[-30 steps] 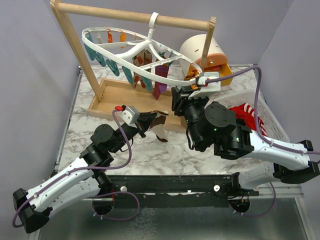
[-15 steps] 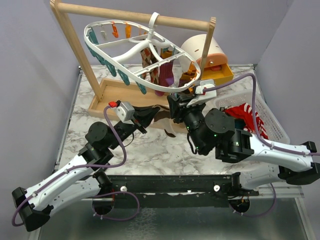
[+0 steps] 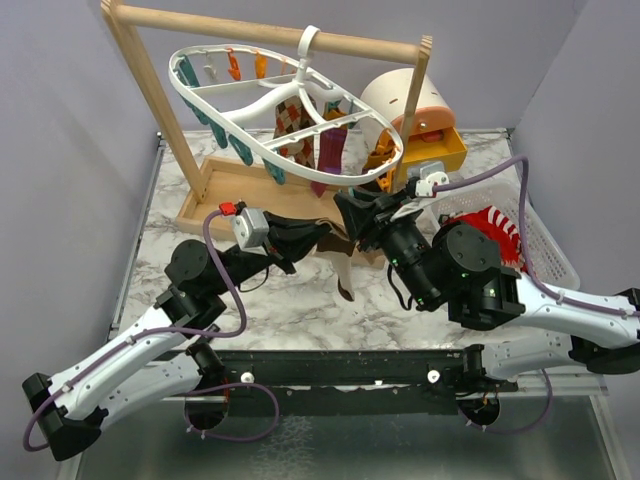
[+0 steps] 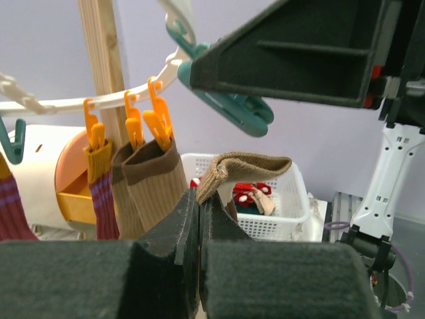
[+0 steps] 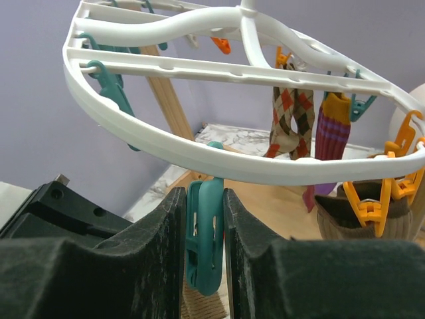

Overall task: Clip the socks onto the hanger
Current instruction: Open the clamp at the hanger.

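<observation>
The white oval hanger (image 3: 250, 150) hangs from the wooden bar. An argyle sock (image 3: 290, 125), a maroon sock (image 3: 328, 155) and brown socks (image 4: 156, 179) are clipped to it. My right gripper (image 3: 352, 205) is under the ring's near rim (image 5: 199, 156), shut on a dangling teal clip (image 5: 206, 232). My left gripper (image 3: 318, 238) is shut on the cuff of a tan-brown sock (image 4: 249, 165) and holds it just below that teal clip (image 4: 232, 106). The sock's foot hangs down over the table (image 3: 340, 265).
The wooden rack (image 3: 150, 90) and its tray (image 3: 225, 205) stand behind. A white slatted basket (image 3: 540, 250) at right holds a red-and-white sock (image 3: 495, 222). A round white and orange container (image 3: 400, 100) is at the back right. Orange clips (image 5: 372, 206) hang right of my right gripper.
My left gripper has lifted the tan-brown sock up and to the right, toward the right gripper. The hanger ring has swung and tilted. My right gripper has stayed at the near rim.
</observation>
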`<act>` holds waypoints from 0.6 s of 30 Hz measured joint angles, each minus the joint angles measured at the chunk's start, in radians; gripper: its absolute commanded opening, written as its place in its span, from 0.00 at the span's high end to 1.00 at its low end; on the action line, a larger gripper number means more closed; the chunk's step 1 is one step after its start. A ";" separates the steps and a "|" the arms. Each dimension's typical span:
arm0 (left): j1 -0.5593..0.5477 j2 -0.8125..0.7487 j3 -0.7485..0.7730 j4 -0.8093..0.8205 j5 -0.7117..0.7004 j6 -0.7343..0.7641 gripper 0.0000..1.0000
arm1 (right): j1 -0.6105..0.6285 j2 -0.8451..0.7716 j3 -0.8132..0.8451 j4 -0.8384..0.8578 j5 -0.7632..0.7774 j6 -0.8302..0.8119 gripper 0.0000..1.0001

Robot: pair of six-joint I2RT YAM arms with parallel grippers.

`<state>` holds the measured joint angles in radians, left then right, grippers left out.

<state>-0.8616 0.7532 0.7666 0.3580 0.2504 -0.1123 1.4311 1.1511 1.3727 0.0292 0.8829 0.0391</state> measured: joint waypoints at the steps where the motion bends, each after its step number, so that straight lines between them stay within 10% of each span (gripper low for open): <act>1: 0.000 0.005 0.010 0.000 0.009 -0.002 1.00 | -0.001 -0.005 -0.005 0.006 -0.010 -0.003 1.00; 18: 0.000 0.101 0.094 -0.084 0.038 -0.025 1.00 | -0.005 -0.034 -0.069 0.087 -0.084 -0.013 1.00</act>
<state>-0.8616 0.8539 0.8604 0.2737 0.2882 -0.1375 1.4265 1.1175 1.3041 0.1162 0.7990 0.0265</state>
